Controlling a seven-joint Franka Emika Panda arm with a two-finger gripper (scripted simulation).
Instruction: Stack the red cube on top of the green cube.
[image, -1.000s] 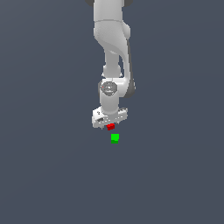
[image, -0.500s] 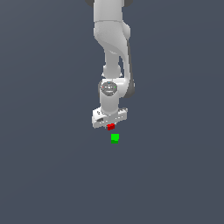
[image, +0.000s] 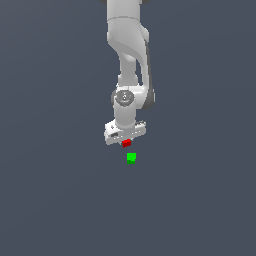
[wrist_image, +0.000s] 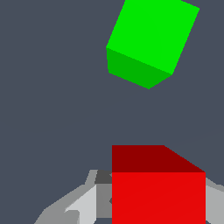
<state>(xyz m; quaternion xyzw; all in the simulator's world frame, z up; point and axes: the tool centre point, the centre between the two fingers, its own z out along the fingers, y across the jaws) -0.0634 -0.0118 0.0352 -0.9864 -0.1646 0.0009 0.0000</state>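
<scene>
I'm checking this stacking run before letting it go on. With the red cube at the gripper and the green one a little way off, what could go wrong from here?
1. The red cube sits between the gripper fingers, but the green cube lies apart from it; a release now would likely miss.
2. In the wrist view the green cube looks turned relative to the red one, so the faces may not line up squarely and the stack could sit skewed.
3. Carrying the red cube low could knock the green cube aside.

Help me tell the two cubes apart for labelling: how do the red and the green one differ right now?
Colour: the red cube is bright red, the green cube bright green.
Place: the red cube sits between the fingers of the gripper; the green cube lies apart on the surface, untouched.
Pose: in the wrist view the green cube looks rotated relative to the red one.
Both are plain and look the same size.
</scene>
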